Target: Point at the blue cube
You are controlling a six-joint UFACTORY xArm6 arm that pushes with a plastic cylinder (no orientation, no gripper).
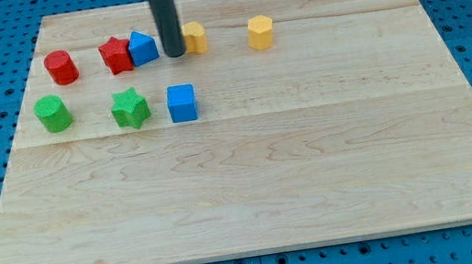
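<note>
The blue cube (182, 102) sits on the wooden board (251, 176) left of centre, in the lower row of blocks. My tip (174, 54) is at the end of the dark rod coming down from the view's top. It stands beyond the blue cube, a short gap away, between a second blue block (143, 48) on its left and a yellow block (195, 37) on its right.
A red cylinder (61, 68) and a red star (117, 54) lie in the upper row at the left. A yellow hexagonal block (261, 32) lies at the right of that row. A green cylinder (53, 113) and a green star (130, 108) lie left of the blue cube.
</note>
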